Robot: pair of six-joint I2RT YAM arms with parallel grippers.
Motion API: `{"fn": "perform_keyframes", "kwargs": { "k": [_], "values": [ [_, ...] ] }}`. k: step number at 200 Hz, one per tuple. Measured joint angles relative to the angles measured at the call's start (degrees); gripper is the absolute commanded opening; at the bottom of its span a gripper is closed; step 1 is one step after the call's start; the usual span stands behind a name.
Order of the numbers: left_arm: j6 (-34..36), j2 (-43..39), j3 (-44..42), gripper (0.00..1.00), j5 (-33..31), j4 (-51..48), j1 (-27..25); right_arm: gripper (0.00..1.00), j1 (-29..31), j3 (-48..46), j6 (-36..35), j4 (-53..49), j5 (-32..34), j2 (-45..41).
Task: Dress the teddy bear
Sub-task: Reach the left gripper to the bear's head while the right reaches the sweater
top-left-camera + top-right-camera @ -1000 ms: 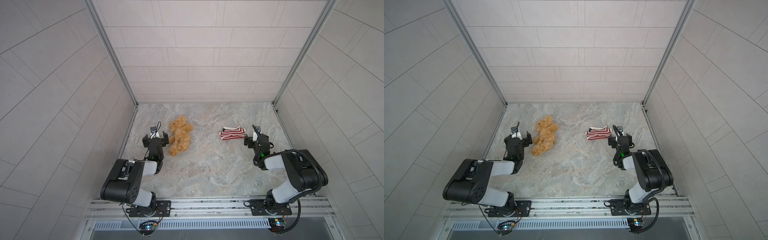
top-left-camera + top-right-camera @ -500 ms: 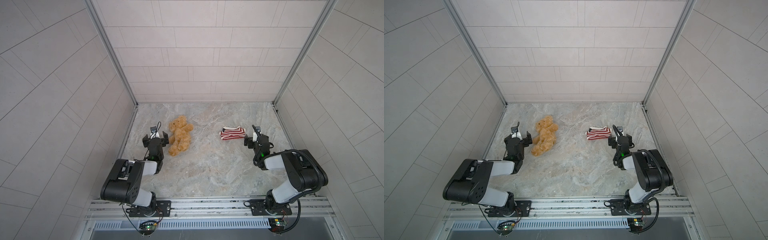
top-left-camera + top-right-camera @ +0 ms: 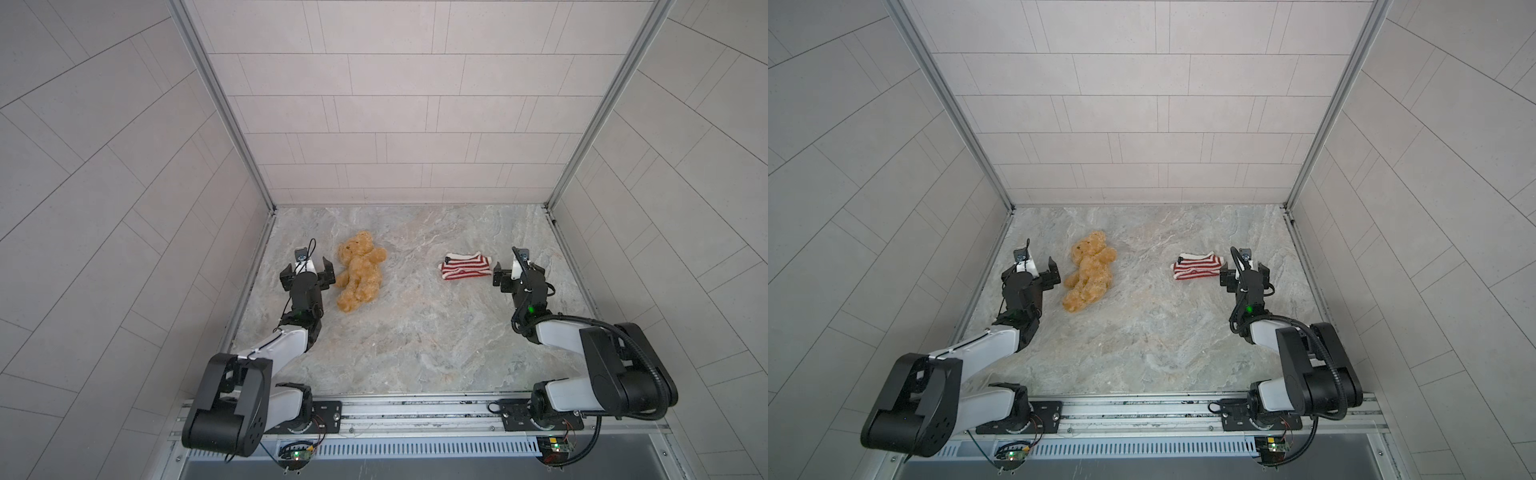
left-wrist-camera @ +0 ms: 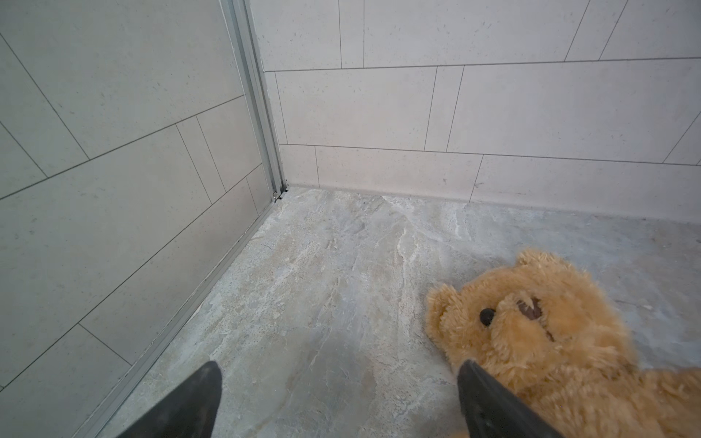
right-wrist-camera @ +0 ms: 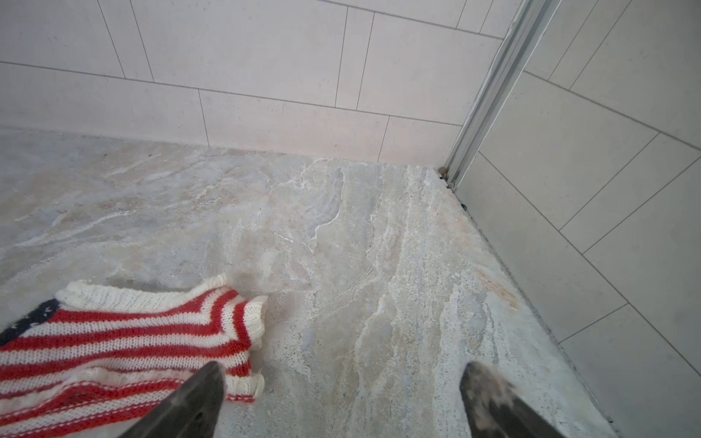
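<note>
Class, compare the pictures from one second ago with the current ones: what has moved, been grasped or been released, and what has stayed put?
Only the two arms have moved. The teddy bear still lies on the marble table, with the striped sweater lying apart from it. The left hand stays open and empty beside the bear, and the right hand stays open and empty beside the sweater.

Fluffy plush teddy bear, knitted sweater, matt stone-look table
</note>
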Motion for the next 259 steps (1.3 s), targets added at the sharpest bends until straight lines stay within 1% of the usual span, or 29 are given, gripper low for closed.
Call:
{"fn": "perform_keyframes", "kwargs": {
  "k": [30,49,64,74,90,105,120,138,161,183,214,246,259],
  "values": [
    [-3.67,-5.51,2.27,1.0,1.4,-8.66,-1.92,1.0,0.13,2.01,2.62,-9.66,-0.33,-7.67],
    [-7.45,-8.68,5.44,1.0,3.78,-16.02,-4.96,1.0,0.72,3.87,5.53,-16.11,-0.35,-13.03],
    [-11.1,-9.86,9.42,1.0,6.19,-23.21,-6.84,1.0,1.18,6.08,9.31,-22.95,0.0,-17.73],
    [-13.94,-9.6,13.55,1.0,8.44,-29.18,-7.93,1.0,1.57,8.13,11.43,-28.02,-0.17,-20.15],
    [-16.74,-8.52,18.32,1.0,11.85,-35.36,-8.57,1.0,2.14,11.28,13.18,-34.4,-1.01,-21.51],
    [-18.95,-6.29,22.38,1.0,15.06,-40.79,-8.74,1.0,3.13,15.58,14.21,-41.46,-3.17,-20.57],
    [-20.39,-2.86,26.23,1.0,16.92,-46.31,-8.94,1.0,4.5,19.93,14.51,-47.19,-6.08,-17.94],
    [-21.42,2.32,30.8,1.0,18.78,-51.82,-8.94,0.99,6.64,23.21,14.45,-51.93,-8.98,-14.95],
    [-22.62,8.52,34.69,1.0,20.61,-55.76,-8.94,1.0,10.21,25.09,13.92,-56.74,-11.54,-12.02],
    [-24.22,14.12,36.96,1.0,21.86,-57.61,-8.94,1.0,12.94,25.35,13.42,-59.28,-12.87,-11.26],
    [-26.53,21.92,38.88,1.0,22.4,-58.53,-8.94,1.0,15.26,25.35,13.2,-60.41,-13.81,-11.26],
    [-27.89,27.04,40.28,1.0,22.34,-58.86,-9.92,1.0,16.57,25.14,13.16,-60.59,-13.81,-11.39],
    [-27.91,28.48,41.35,0.97,22.18,-58.8,-10.88,1.0,16.79,24.98,13.05,-60.78,-13.75,-11.47]
  ]
}}
